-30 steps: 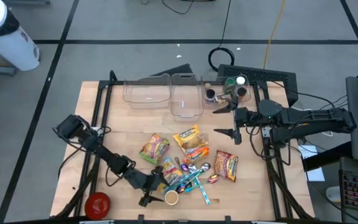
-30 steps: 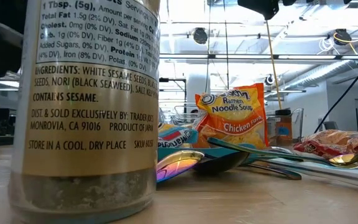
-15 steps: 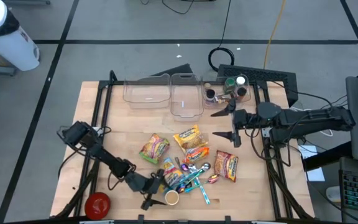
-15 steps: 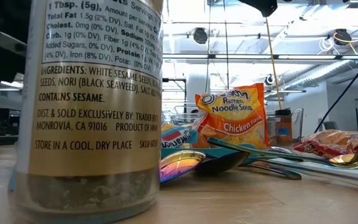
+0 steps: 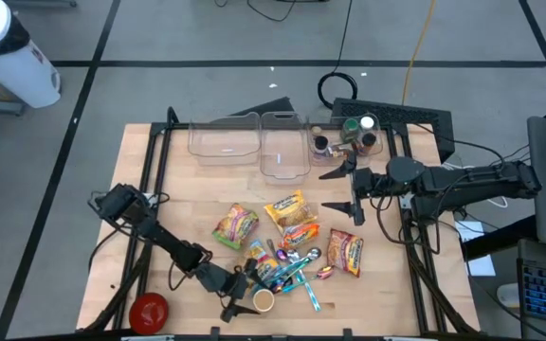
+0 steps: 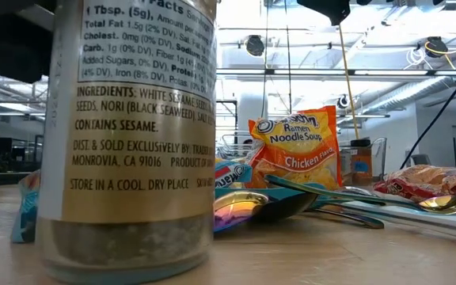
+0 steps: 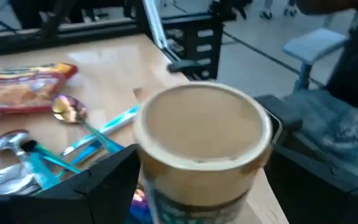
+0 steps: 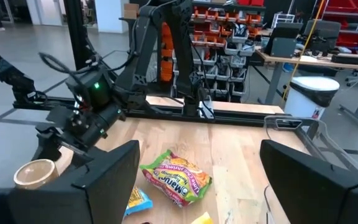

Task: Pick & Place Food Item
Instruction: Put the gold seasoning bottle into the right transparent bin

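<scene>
Three clear bins stand along the table's far edge. The left bin [image 5: 224, 139] and the middle bin [image 5: 284, 144] show nothing inside; the right bin [image 5: 346, 140] holds small jars and bottles. A red bowl [image 5: 147, 310] sits at the near left corner.

The seasoning jar [image 5: 263, 300] stands upright near the table's near edge, just beside the pile of ramen packets [image 5: 293, 220] and spoons [image 5: 301, 258]. The left gripper [image 5: 238, 287] is low at the jar with its fingers spread, one on either side of it — whether they touch the glass cannot be told. The right gripper [image 5: 351, 190] hangs above the table's right side, fingers spread and holding nothing.

Only the low view makes the jar's label [image 6: 137, 103] readable — sesame seeds and nori — and shows the dark contents settled at the bottom. The left wrist view gives the tan lid [image 7: 202, 124] between that arm's fingers [image 7: 98, 186]. The right wrist view looks across a ramen packet [image 8: 176, 177] to the left arm.
</scene>
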Controlling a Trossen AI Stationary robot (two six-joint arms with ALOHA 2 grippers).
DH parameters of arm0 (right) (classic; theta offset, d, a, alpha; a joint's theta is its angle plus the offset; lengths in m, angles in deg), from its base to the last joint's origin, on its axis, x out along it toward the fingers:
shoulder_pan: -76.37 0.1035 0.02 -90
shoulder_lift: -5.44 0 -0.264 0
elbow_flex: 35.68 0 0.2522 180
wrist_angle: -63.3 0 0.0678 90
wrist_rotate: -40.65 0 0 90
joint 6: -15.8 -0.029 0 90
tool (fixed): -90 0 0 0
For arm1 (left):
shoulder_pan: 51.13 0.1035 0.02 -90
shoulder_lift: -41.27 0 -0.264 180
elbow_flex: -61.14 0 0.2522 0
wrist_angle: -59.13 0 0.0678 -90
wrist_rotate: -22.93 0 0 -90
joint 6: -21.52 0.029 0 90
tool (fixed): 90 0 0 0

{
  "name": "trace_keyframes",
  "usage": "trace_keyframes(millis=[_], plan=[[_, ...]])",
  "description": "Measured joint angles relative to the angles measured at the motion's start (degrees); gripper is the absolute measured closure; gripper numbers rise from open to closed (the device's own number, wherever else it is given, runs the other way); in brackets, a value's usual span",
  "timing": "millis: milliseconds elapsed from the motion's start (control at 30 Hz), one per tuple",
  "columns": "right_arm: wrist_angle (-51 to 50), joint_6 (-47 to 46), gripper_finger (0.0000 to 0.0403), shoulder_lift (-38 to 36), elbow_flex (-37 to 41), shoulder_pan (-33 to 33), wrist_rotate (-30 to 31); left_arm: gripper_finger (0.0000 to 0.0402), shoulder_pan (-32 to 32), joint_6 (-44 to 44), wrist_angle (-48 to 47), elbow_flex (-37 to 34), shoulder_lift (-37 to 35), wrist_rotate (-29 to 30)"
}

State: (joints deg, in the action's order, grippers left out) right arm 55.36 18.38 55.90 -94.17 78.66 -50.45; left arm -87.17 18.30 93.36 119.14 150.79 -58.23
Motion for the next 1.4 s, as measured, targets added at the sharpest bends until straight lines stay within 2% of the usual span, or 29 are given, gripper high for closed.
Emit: trace_keyframes(millis=[300,367,500,667,800,900,1033,1133,1233,1400], plan=[[0.0,0.0,0.0078,0.0,0.0,0.0,-0.1,0.0066,1.1,0.7,-3.3,1.0,0.0,-1.8],[0.0,0.0,0.0078,0.0,0.0,0.0,-0.1,0.0077,1.2,1.8,-3.3,1.0,0.0,-2.3],[0.0,0.0,0.0078,0.0,0.0,0.0,-0.2,0.0127,1.7,2.8,-3.2,1.0,0.0,-4.3],[0.0,0.0,0.0078,0.0,0.0,0.0,-0.2,0.0127,2.1,1.7,-3.7,1.0,-0.9,-7.3],[0.0,-0.5,0.0078,0.0,0.0,0.0,-0.2,0.0127,2.4,-3.5,-5.3,0.9,-6.0,-6.9],[0.0,-1.9,0.0078,0.0,0.0,0.0,-0.1,0.0127,3.8,-5.6,-8.5,0.9,-12.1,-3.6],[0.5,-4.9,0.0078,0.1,0.3,0.2,-0.5,0.0127,6.1,-0.8,-14.0,0.9,-20.4,-0.1],[4.4,-3.9,0.0078,0.8,2.9,1.7,-0.4,0.0127,8.2,5.3,-14.9,0.9,-25.1,3.6],[12.5,-0.5,0.0078,3.2,6.5,3.8,-0.4,0.0127,11.2,10.3,-14.8,1.0,-27.6,6.4],[27.2,-0.6,0.0078,10.6,11.1,7.8,0.7,0.0127,16.9,10.1,-15.1,1.0,-27.9,7.3]])
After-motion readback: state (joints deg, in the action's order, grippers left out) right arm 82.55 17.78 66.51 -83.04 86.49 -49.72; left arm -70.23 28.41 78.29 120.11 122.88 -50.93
